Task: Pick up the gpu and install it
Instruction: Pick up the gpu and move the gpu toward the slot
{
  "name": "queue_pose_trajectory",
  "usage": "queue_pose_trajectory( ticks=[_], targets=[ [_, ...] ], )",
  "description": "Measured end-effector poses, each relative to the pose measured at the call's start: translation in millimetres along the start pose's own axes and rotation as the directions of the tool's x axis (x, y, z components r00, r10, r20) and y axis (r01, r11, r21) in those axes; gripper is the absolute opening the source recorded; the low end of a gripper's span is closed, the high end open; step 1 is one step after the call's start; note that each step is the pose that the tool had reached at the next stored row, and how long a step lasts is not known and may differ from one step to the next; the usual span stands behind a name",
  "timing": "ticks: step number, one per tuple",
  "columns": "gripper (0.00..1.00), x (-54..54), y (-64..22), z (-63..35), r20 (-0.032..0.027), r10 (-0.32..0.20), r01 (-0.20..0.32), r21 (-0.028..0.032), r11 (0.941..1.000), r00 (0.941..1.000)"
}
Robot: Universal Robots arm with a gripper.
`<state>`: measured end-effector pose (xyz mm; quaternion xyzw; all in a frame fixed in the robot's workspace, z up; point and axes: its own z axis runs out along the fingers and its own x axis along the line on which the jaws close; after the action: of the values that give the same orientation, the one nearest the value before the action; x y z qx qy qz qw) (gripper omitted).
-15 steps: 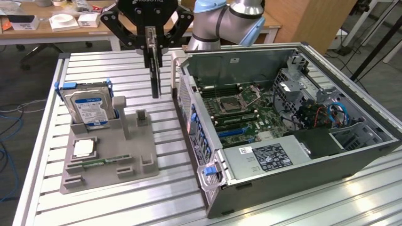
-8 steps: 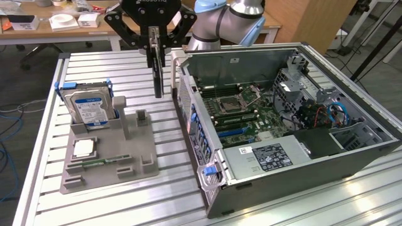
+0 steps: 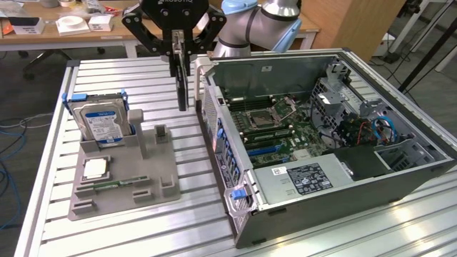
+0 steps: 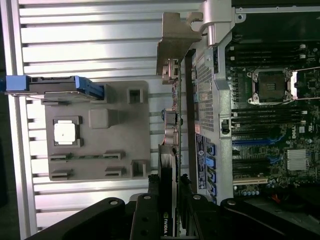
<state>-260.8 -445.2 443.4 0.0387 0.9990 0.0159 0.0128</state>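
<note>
One gpu (image 3: 183,85), long axis vertical

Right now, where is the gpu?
The gpu hangs edge-on in the tool, above the table in the exterior view, between the grey parts holder and the open computer case.

Matt black gpu (image 3: 183,85), dull silver metal bracket (image 4: 175,37); ribbed bare-aluminium table (image 3: 107,75); matt grey plastic tray (image 3: 153,160)
</note>
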Motion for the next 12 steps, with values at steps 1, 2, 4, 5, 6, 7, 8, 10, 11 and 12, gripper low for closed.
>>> queue_pose_trajectory(
  ticks=[1,2,4,5,6,7,8,10,11,12],
  targets=[
    [0.26,-0.5,0.0,0.0,0.0000,0.000,0.000,0.0000,1.0000,1.0000],
    [0.26,-0.8,0.1,0.0,0.0000,0.000,0.000,0.0000,1.0000,1.0000],
    [0.26,-1.6,0.1,0.0,0.0000,0.000,0.000,0.0000,1.0000,1.0000],
    [0.26,-2.0,0.1,0.0,0.0000,0.000,0.000,0.0000,1.0000,1.0000],
    [0.26,-2.4,0.2,0.1,-0.0001,0.000,0.000,0.0000,1.0000,1.0000],
    [0.26,-2.7,0.2,0.1,-0.0001,0.000,0.000,0.0000,1.0000,1.0000],
    [0.26,-3.1,0.2,0.1,0.0000,0.000,0.000,0.0001,1.0000,1.0000],
    [0.26,-3.8,0.3,0.1,0.0000,0.000,0.000,0.0001,1.0000,1.0000],
    [0.26,-4.1,0.3,0.1,0.0000,0.000,0.000,0.0000,1.0000,1.0000],
    [0.26,-4.5,0.3,0.1,-0.0001,0.000,0.000,0.0001,1.0000,1.0000]
  ],
)
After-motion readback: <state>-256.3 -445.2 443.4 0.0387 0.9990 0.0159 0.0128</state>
